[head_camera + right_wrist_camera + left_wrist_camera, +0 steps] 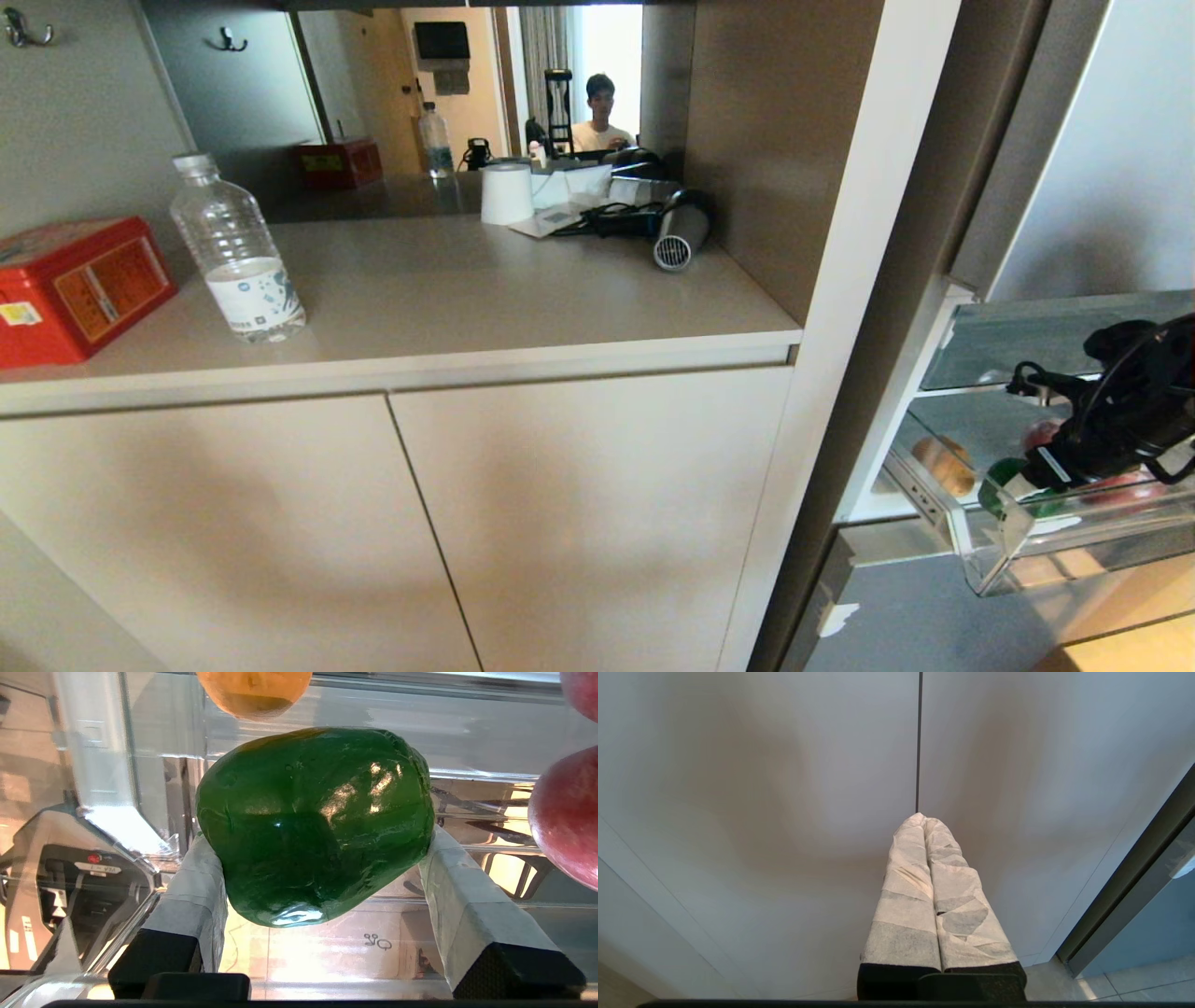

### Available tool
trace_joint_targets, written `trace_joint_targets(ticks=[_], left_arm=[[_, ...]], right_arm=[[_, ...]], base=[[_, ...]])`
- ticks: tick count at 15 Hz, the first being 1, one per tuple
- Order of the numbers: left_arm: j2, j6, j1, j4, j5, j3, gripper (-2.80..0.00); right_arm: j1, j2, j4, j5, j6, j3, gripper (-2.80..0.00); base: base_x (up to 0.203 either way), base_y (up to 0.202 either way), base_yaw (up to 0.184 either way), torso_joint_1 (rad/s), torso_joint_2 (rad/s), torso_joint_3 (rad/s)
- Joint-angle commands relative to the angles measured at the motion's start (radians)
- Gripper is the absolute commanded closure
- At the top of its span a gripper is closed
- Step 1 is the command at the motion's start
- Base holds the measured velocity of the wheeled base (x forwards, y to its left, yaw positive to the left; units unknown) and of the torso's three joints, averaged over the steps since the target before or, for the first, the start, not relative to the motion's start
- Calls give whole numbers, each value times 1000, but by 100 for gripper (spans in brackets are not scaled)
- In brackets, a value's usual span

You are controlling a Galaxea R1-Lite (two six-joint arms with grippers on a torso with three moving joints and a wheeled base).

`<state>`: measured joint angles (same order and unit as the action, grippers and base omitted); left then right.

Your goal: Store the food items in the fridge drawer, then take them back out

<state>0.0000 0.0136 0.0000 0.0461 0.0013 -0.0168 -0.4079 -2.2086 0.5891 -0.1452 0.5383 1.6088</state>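
Observation:
The glossy dark-green bell pepper [313,821] sits between the padded fingers [196,882] of my right gripper [317,835], and both pads press its sides. It is inside the see-through fridge drawer [990,551], which stands pulled out at the lower right in the head view. There my right gripper [1027,481] reaches down into the drawer over the bell pepper [1001,487]. The tan potato [945,465] lies in the drawer to the pepper's left, and the right wrist view shows the potato [254,693] just beyond the pepper. My left gripper [923,817] is shut and empty, parked facing the cabinet doors.
Red fruit [567,821] lies in the drawer close beside the pepper. On the counter [523,299] stand a water bottle [238,252], a red box [75,285], a paper roll [506,193] and a hair dryer [677,233]. A mirror behind shows a person.

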Motion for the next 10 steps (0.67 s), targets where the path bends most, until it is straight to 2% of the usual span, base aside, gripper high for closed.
trace_joint_targets(ticks=[1, 10], left_arm=[[2, 0, 0, 0, 0, 0, 0], [1, 0, 0, 0, 0, 0, 0]], right_arm=[[0, 26, 3, -2, 3, -9, 0], [-11, 97, 1, -5, -4, -30, 0]], base=[[0, 0, 0, 0, 0, 0], [0, 0, 0, 0, 0, 0]])
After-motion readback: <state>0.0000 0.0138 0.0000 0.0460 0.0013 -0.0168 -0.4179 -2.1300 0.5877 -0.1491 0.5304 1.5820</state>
